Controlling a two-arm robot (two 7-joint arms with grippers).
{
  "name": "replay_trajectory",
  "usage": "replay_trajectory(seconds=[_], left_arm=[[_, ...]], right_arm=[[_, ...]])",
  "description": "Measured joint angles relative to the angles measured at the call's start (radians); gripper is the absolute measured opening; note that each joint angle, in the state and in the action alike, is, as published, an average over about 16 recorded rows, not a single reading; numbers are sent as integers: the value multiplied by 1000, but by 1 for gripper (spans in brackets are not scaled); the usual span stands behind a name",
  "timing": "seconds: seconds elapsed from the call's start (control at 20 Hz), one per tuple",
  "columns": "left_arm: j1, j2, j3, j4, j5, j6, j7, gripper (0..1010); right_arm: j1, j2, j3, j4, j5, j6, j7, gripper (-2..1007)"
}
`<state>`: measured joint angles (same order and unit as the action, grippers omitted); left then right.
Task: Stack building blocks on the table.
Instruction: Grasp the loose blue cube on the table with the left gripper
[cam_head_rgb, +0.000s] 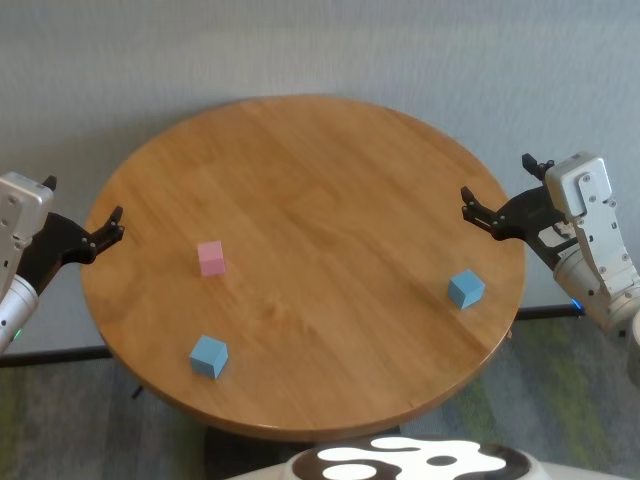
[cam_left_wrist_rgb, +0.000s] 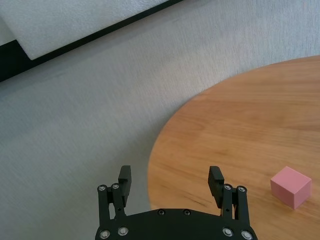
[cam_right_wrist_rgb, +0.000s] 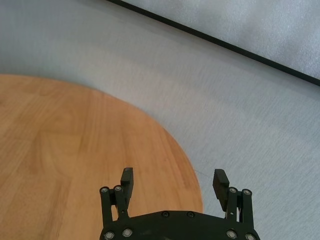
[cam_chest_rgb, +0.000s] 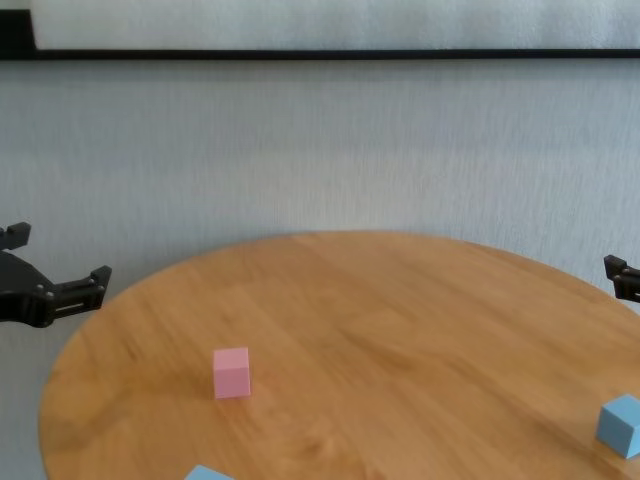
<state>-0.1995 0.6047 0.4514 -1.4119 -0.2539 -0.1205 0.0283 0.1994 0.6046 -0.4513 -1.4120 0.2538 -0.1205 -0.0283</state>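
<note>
The near blue block (cam_head_rgb: 208, 356) sat apart from the pink block (cam_head_rgb: 211, 258) and far blue block (cam_head_rgb: 465, 289), unstacked. We held the left gripper (cam_head_rgb: 108, 228) and right gripper (cam_head_rgb: 478, 212) spread at the worktop (cam_head_rgb: 330, 200) edges, probably parked clear.

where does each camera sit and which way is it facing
Head: high, looking down on the table; both tools at its sides, left tool, right tool.
Chest: low, looking across the tabletop at the wall; both tool tips.
Left wrist: behind the open left tool, over the table's edge.
Right wrist: behind the open right tool, likewise.
Head, chest and left wrist share the pink block.
</note>
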Motion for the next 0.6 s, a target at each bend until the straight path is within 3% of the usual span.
replay_trajectory(seconds=[0.6], left_arm=[[0, 0, 0, 0, 0, 0, 0, 1000]], right_arm=[[0, 0, 0, 0, 0, 0, 0, 1005]])
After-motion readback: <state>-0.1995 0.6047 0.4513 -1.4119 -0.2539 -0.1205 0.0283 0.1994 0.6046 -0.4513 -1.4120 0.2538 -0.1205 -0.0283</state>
